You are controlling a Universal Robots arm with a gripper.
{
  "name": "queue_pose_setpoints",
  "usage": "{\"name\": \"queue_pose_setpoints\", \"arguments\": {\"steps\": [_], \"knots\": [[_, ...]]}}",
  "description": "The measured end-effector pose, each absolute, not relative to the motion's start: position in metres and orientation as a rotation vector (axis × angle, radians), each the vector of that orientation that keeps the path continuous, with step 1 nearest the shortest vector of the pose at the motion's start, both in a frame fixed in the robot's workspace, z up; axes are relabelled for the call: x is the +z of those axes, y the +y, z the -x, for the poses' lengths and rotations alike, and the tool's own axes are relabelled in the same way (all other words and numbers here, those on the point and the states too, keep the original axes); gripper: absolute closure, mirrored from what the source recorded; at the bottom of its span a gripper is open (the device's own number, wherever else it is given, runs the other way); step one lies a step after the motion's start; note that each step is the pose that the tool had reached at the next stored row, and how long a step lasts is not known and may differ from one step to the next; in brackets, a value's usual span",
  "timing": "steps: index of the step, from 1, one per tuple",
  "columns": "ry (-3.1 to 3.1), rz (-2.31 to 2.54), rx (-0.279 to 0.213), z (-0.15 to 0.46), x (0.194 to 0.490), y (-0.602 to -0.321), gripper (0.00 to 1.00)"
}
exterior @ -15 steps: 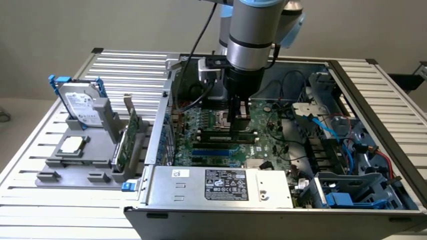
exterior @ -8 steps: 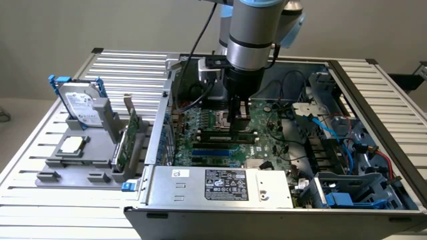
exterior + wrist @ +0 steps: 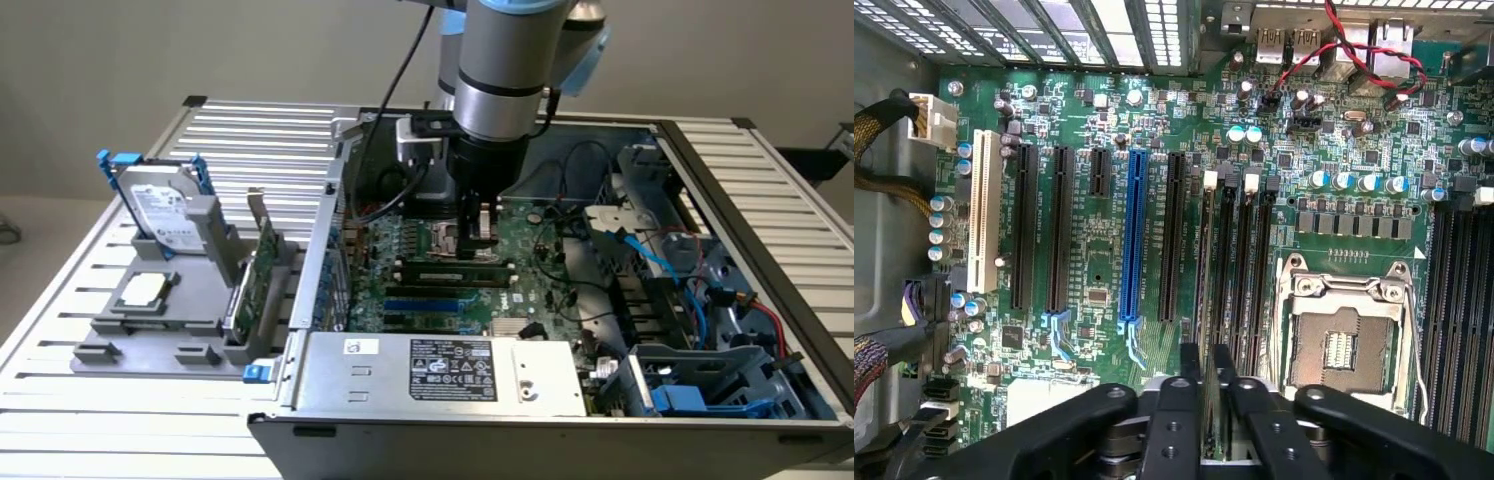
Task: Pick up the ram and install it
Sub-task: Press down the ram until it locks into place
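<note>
The ram (image 3: 451, 268) is a thin green stick standing on edge in a memory slot of the motherboard (image 3: 534, 290), beside the CPU socket (image 3: 1344, 345). In the wrist view the ram (image 3: 1206, 250) shows edge-on, running back between my fingers. My gripper (image 3: 477, 243) reaches straight down into the open computer case near the middle of the ram's length. The two black fingers (image 3: 1189, 385) of the gripper (image 3: 1207, 365) stand close together, with the ram's green edge between them.
Black and blue expansion slots (image 3: 1134, 240) lie beside the memory slots. A power supply (image 3: 441, 368) fills the case's front. Cables and a drive cage (image 3: 694, 300) crowd the exterior view's right. Outside the case, a grey fixture (image 3: 147, 330) holds a hard drive (image 3: 167, 210) and a green card (image 3: 260, 270).
</note>
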State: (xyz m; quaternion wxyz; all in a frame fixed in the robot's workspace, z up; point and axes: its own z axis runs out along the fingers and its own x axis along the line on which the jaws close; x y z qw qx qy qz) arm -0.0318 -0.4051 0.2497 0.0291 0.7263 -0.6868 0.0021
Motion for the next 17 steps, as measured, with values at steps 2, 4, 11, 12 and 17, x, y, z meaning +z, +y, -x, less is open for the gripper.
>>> {"name": "queue_pose_setpoints", "arguments": {"steps": [2,4,11,12,17], "knots": [[-2.117,-2.241,0.007,0.033,0.250,-0.405,0.89],[-2.115,-2.242,0.007,0.034,0.248,-0.405,0.89],[-2.109,-2.246,0.007,0.034,0.237,-0.405,0.89],[-2.108,-2.246,0.007,0.034,0.235,-0.405,0.89],[-2.106,-2.246,0.008,0.035,0.226,-0.405,0.89]]}}
